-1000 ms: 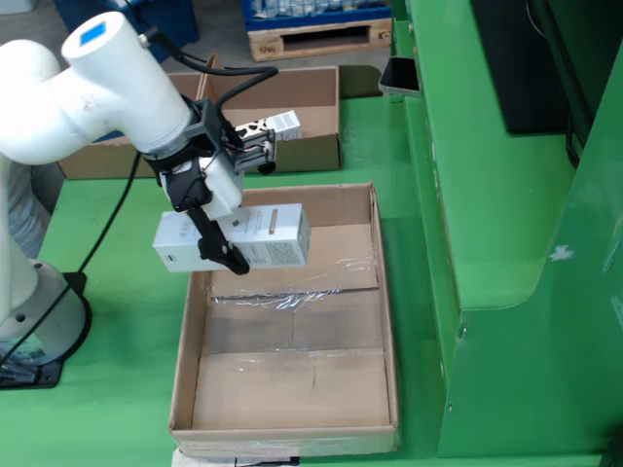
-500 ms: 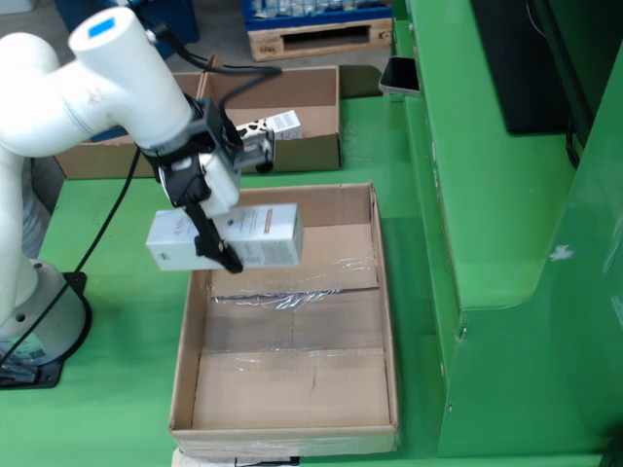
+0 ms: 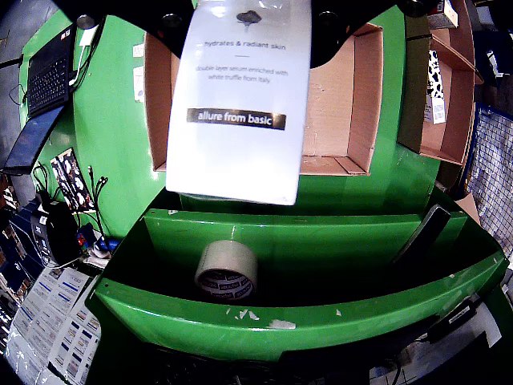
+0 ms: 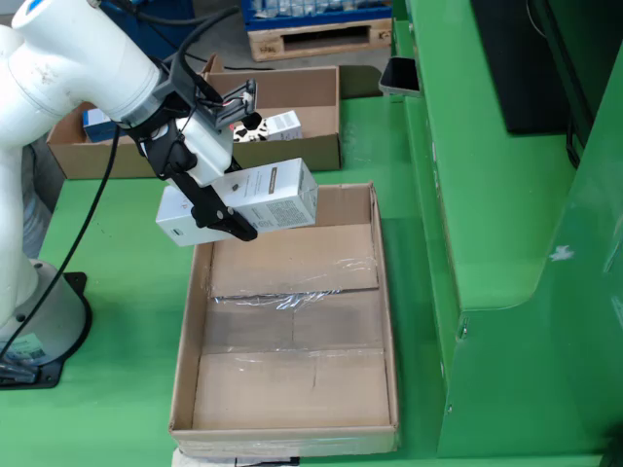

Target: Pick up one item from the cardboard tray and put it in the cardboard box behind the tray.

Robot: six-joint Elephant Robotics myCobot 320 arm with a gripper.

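A: Side view first: your gripper (image 4: 216,206) is clamped on the white carton (image 4: 255,199), black fingers (image 4: 234,223) pinching it around the middle so the long body sticks out level to both sides in that view. You grabbed it near the middle, so its weight hangs off to both sides.

B: And where's the carton sitting relative to the boxes?

A: In the air, touching nothing but the fingers. It hangs over the far edge of the big empty cardboard box (image 4: 384,321). The smaller cardboard tray (image 4: 321,154) lies beyond it with another small white carton (image 4: 280,125) left inside.

B: View riding on the gripper agrees?

A: Yes. White carton (image 3: 240,104) fills the top middle, label facing the lens, with an open cardboard box (image 3: 362,96) behind it. Jaws themselves show along the top edge there. Lower down a tape roll (image 3: 227,270) rests in a green trough (image 3: 321,241), unrelated.

B: Stage?

A: Likely carrying toward the drop. You hold it high so it clears the box wall before lowering.
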